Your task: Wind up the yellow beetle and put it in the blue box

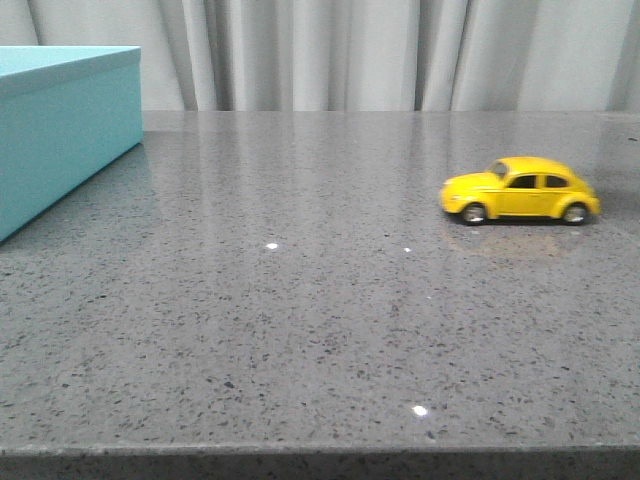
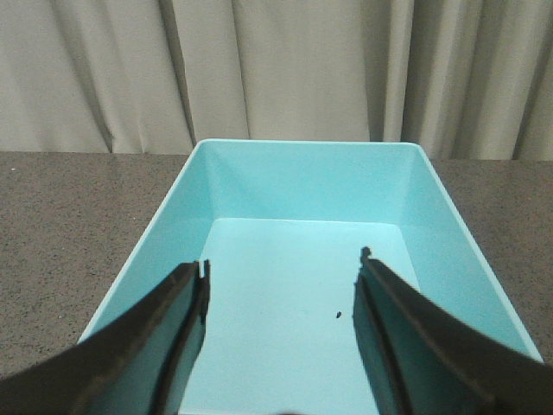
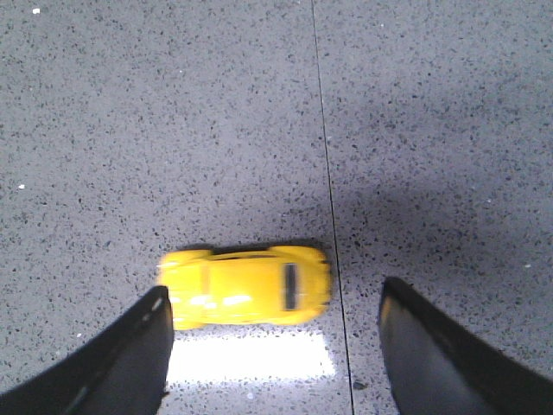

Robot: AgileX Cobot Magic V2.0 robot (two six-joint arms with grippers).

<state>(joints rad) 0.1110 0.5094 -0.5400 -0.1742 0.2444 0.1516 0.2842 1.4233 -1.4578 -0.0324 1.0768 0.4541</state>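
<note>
The yellow beetle (image 1: pixel 521 190) stands on its wheels on the grey stone table at the right, nose pointing left. In the right wrist view the beetle (image 3: pixel 246 286) lies seen from above, just beyond my open, empty right gripper (image 3: pixel 275 298); one dark finger (image 3: pixel 130 354) is next to its end. The blue box (image 1: pixel 62 130) stands at the far left, open at the top. In the left wrist view my left gripper (image 2: pixel 281 268) is open and empty above the box's bare interior (image 2: pixel 302 259). Neither gripper shows in the front view.
The grey speckled table (image 1: pixel 300 320) has a front edge near the bottom of the front view. A thin seam (image 3: pixel 327 190) runs through the tabletop beside the beetle. A pale curtain (image 1: pixel 380 50) hangs behind the table.
</note>
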